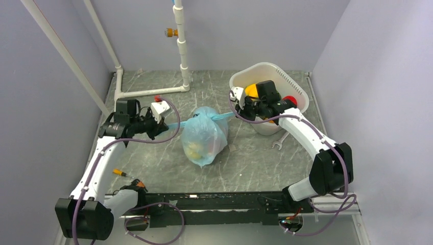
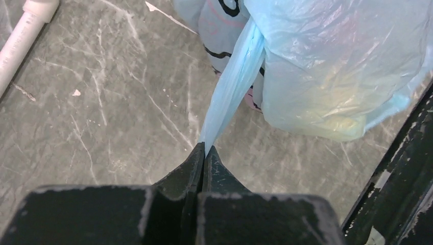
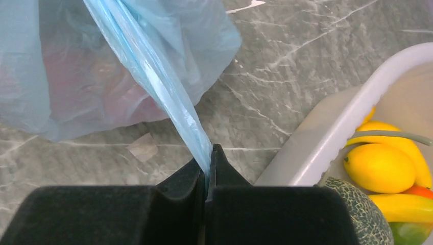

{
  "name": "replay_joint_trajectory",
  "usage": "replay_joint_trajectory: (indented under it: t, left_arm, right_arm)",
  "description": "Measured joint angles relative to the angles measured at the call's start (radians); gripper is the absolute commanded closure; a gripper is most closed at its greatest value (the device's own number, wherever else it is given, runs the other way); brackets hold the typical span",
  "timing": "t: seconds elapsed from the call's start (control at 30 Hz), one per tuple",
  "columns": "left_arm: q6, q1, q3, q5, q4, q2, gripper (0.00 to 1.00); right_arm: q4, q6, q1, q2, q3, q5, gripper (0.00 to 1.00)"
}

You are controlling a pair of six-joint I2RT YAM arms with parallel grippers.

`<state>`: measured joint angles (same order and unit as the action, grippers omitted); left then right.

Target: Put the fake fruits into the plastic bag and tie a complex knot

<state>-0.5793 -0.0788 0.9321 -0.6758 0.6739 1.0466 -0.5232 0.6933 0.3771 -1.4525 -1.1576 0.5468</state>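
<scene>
Left tool point(image 2: 204, 149), right tool point(image 3: 210, 151) each clamped on one tail point(image 2: 230, 87) (two tails, one plastic bag point(image 1: 204, 138)).

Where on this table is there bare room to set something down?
Bare marble lies in front of the plastic bag up to the base rail, and behind it between the white pipe and basket. Crowded: the mid-line, where left pincer and right pincer stretch its handles.

Grey marbled tabletop point(image 1: 245, 163), pale (perhaps lilac) walls point(image 1: 255, 30)
</scene>
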Motion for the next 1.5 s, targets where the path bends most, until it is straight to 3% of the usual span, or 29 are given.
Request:
replay_joint_trajectory:
  t: [0.1,0.33,0.5,0.53,0.57,0.6,0.63,0.67,0.7,0.93,1.17,1.3,1.5]
  left_arm:
    - [-0.035,0.005,-0.024,0.0,-0.021,0.005,1.0]
    - [-0.099,0.0,-0.237,-0.01,-0.029,0.021,1.0]
    - [-0.088,-0.01,-0.201,-0.037,0.009,0.024,0.96]
    - [-0.082,-0.014,-0.183,-0.038,0.014,0.024,0.81]
    - [-0.076,-0.018,-0.164,-0.039,0.021,0.024,0.6]
    - [-0.074,-0.019,-0.148,-0.038,0.027,0.026,0.45]
    - [-0.066,-0.019,-0.122,-0.021,0.053,0.03,0.3]
    - [-0.056,-0.011,-0.089,-0.011,0.082,0.037,0.05]
    - [-0.054,-0.005,-0.056,-0.007,0.107,0.047,0.01]
    - [0.042,0.0,0.252,-0.007,0.217,0.09,0.01]
    - [0.179,0.044,0.58,-0.006,0.307,0.2,0.0]
    - [0.257,0.201,0.667,0.001,0.333,0.246,0.01]
    - [0.288,0.346,0.597,0.073,0.346,0.205,0.01]
  right_arm:
    - [0.023,0.027,-0.007,-0.01,0.02,0.0,1.0]
    - [0.053,0.089,-0.017,-0.023,0.316,0.044,1.0]
    - [0.01,0.082,-0.031,0.016,0.289,0.053,0.99]
    - [-0.01,0.079,-0.035,0.028,0.269,0.052,0.78]
    - [-0.031,0.074,-0.04,0.036,0.247,0.052,0.62]
    - [-0.05,0.065,-0.043,0.039,0.225,0.052,0.38]
    - [-0.09,0.063,-0.053,0.04,0.194,0.027,0.27]
    - [-0.122,0.058,-0.072,0.04,0.166,0.013,0.09]
    - [-0.164,0.051,-0.088,0.042,0.142,0.013,0.01]
    - [-0.292,-0.003,-0.113,0.118,0.0,0.007,0.0]
    - [-0.296,-0.203,-0.15,0.125,-0.261,0.082,0.0]
    - [-0.264,-0.341,-0.288,0.125,-0.331,0.143,0.0]
    - [-0.225,-0.465,-0.579,0.118,-0.276,0.174,0.0]
